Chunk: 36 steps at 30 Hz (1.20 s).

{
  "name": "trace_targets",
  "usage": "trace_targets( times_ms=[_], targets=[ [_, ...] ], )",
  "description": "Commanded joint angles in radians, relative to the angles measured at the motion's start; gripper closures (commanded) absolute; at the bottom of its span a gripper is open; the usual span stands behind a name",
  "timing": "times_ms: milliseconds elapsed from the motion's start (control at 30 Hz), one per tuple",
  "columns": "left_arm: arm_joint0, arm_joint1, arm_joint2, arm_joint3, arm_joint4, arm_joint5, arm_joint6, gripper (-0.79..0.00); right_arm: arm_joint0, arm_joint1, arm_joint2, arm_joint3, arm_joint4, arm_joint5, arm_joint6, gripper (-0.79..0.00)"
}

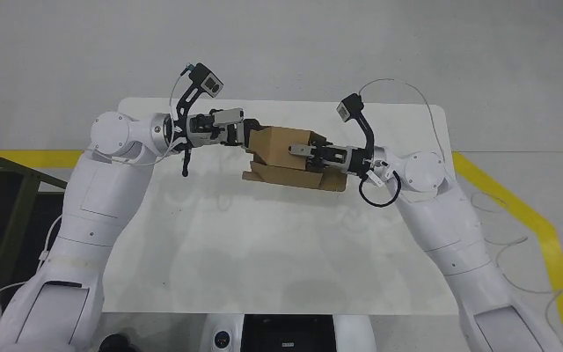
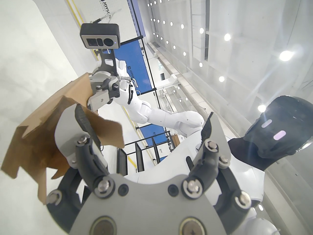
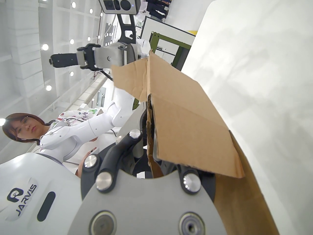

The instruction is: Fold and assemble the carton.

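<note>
the cardboard carton (image 1: 286,151) hangs lengthwise between the arms, right end pinched by the right gripper (image 1: 303,151), its loose flap (image 2: 108,132) touching the wide-spread left gripper (image 1: 248,134).

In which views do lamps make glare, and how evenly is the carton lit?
Top view: the carton is lit softly and evenly, no glare on the table. Left wrist view: ceiling lamps burn out to white spots. Right wrist view: round lamps glare too, while one carton panel lies in shade.
</note>
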Motion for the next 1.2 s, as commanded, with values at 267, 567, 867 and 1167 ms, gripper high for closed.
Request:
trace_targets(
  times_ms=[267,567,867,1167],
  targets=[
    [0.028,0.008,-0.025,0.006,0.043,0.000,0.016,-0.785,0.000,-0.003,-0.024,-0.020,0.021,0.023,0.045,0.000],
    [0.027,0.005,-0.020,-0.008,0.032,0.004,0.007,-0.785,-0.001,-0.007,-0.049,-0.033,0.035,0.035,0.079,0.000],
    [0.026,0.002,-0.011,-0.009,0.023,0.017,-0.012,-0.785,0.008,-0.012,-0.063,-0.022,0.044,0.037,0.090,0.000],
    [0.022,0.005,-0.036,0.010,0.037,0.010,0.008,-0.785,0.013,-0.012,-0.042,-0.002,0.053,0.031,0.053,0.000]
  ],
)
